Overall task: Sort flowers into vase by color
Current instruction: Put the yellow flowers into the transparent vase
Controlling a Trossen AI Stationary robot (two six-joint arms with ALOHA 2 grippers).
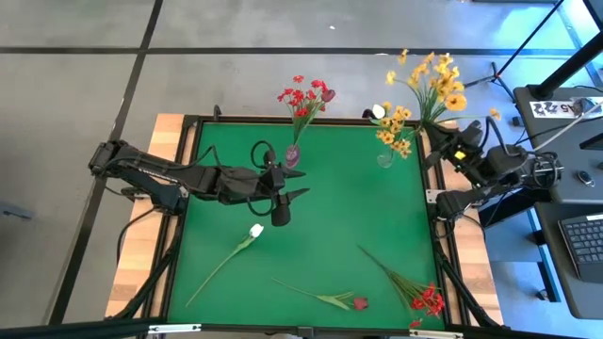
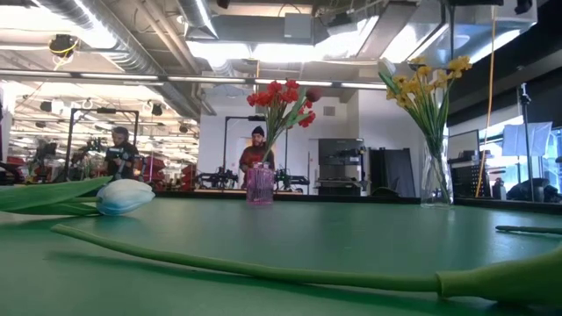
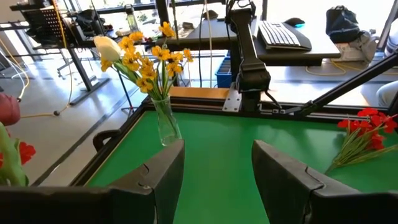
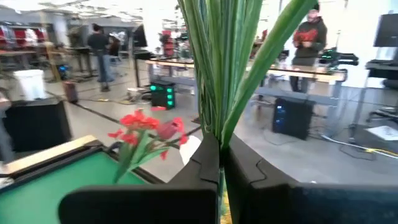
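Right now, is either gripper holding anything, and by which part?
The right gripper is shut on the green stems of a yellow flower bunch, blossoms above. The left gripper is open over the mat, holding nothing.

Green table (image 1: 320,207), red flowers (image 1: 306,97), yellow-orange flowers (image 1: 433,83), white bud (image 1: 256,231), dark gripper (image 1: 283,193).

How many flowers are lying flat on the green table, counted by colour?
White bud flower: 1
Dark red bud flower: 1
Red blossom bunch: 1
Total: 3
Not counted: the flowers standing in vases, and the yellow bunch held in the right gripper.
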